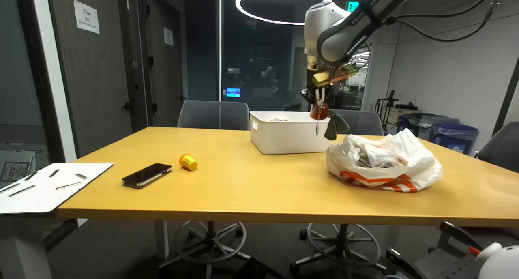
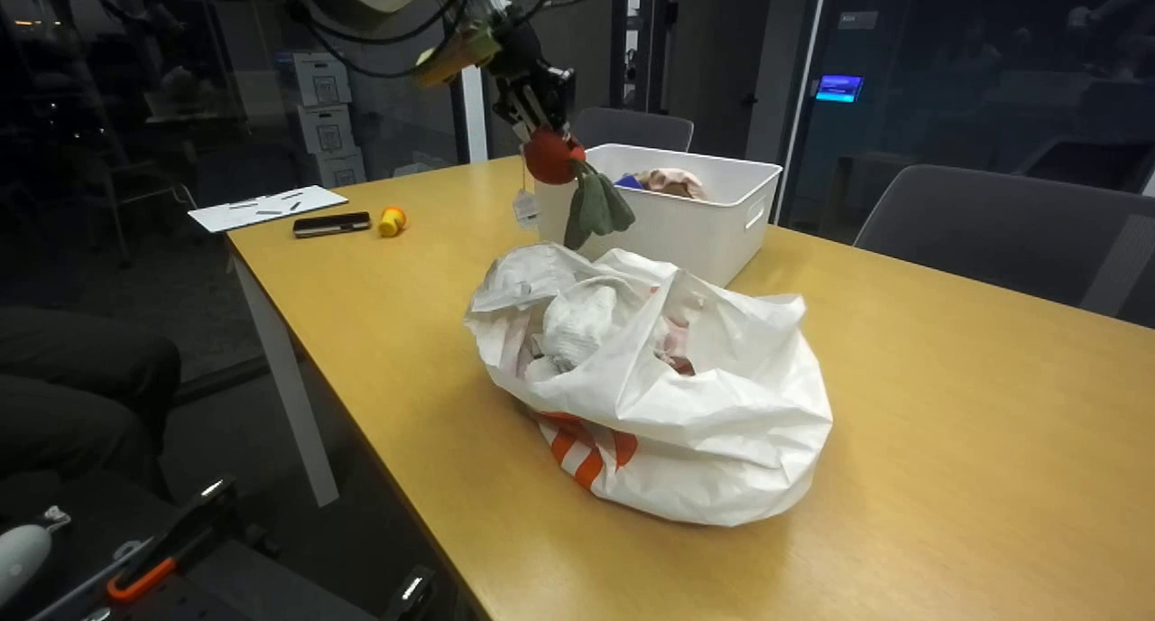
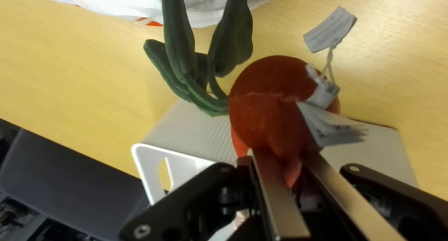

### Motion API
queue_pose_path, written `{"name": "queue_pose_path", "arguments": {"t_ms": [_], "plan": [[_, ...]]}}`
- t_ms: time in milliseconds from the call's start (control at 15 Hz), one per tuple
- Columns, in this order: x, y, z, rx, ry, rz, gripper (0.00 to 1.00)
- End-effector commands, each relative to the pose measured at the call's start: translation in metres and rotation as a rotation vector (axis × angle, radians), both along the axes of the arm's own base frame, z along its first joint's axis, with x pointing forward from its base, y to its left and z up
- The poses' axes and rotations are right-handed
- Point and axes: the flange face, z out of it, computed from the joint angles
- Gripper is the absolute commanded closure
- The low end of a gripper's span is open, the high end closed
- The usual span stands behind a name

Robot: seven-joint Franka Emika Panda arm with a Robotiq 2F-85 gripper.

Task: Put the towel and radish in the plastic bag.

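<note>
Left to right along the counter (image 1: 227, 189), in an exterior view: board (image 1: 73, 185) at the left end, slim pieces (image 1: 54, 173) on it; phone (image 1: 146, 175) next; tub (image 1: 188, 162) just beside the phone, on its right; bin (image 1: 284, 138) farther back; plastic bag (image 1: 421, 165) before the bin and to its right. Radish (image 2: 549, 156) in the tool (image 3: 287, 153), raised near the bin's rim on the bag's side, leaves (image 2: 600, 208) toward the bag. Items (image 2: 672, 184) inside the bin, partly hidden. Cloth (image 2: 577, 328) within the bag. Two chairs (image 1: 213, 113) behind the far edge.
</note>
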Motion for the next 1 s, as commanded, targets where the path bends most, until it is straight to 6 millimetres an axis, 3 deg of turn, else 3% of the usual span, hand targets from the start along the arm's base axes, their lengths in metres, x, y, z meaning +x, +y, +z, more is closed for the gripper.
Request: {"name": "queue_pose_path", "arguments": {"t_ms": [0, 200, 467, 733, 933], "plan": [[-0.061, -0.004, 0.045, -0.049, -0.121, -0.146, 0.97], [-0.115, -0.004, 0.061, -0.119, -0.204, -0.307, 0.97], [-0.188, -0.022, 0.04, -0.104, -0.201, -0.508, 0.97], [-0.209, -0.038, 0.009, -0.096, -0.171, -0.466, 0.97], [-0.204, -0.054, -0.007, -0.072, -0.146, -0.41, 0.97]]}}
